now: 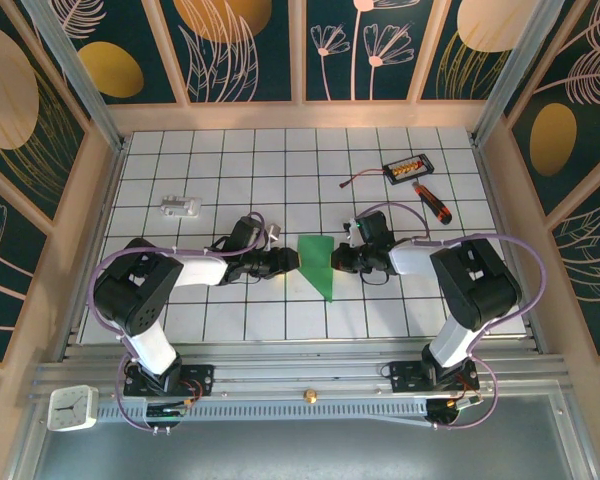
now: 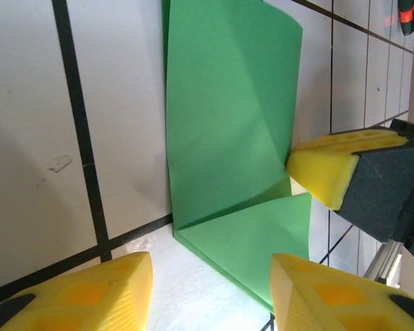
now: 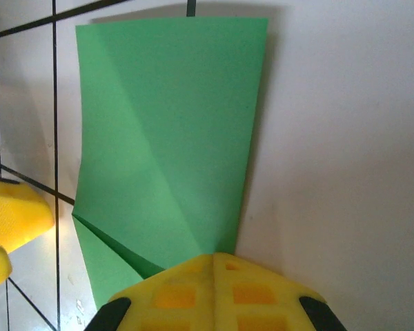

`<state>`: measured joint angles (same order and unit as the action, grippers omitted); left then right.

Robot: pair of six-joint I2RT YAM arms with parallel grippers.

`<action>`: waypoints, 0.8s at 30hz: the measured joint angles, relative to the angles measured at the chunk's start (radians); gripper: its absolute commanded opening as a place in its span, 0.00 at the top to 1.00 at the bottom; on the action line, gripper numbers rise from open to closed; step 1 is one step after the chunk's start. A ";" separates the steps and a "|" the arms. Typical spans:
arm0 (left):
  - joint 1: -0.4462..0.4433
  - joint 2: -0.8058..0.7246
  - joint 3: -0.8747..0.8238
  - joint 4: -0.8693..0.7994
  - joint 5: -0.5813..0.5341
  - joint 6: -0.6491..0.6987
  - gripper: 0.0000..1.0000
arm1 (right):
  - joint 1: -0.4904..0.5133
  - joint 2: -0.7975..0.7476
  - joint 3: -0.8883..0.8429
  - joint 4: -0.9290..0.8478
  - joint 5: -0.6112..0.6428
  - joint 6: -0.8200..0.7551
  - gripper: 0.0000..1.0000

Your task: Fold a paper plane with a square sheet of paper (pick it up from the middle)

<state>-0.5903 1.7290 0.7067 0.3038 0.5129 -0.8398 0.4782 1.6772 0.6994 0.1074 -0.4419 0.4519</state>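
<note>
Your left arm (image 1: 145, 290) and right arm (image 1: 475, 280) rise from their bases, fold at elbows set out to either side, and reach inward with forearms low and nearly level. The wrists point at each other near the middle. Your left gripper (image 1: 288, 260) faces right, its yellow pads (image 2: 117, 289) parted with a clear gap between them. Your right gripper (image 1: 338, 262) faces left, its pads (image 3: 214, 289) pressed together. The two grippers sit near each other, apart.
</note>
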 measured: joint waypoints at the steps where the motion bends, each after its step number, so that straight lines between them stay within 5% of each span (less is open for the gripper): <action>1: 0.000 0.000 0.000 0.001 0.004 -0.002 0.49 | -0.001 0.002 0.000 0.002 0.000 0.000 1.00; 24: -0.001 0.079 0.085 -0.008 0.055 -0.011 0.49 | -0.002 0.009 -0.001 0.018 -0.003 -0.001 1.00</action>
<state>-0.5915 1.8076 0.7914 0.2955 0.5682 -0.8509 0.4767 1.6859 0.6983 0.1249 -0.4450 0.4511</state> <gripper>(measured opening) 0.515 0.057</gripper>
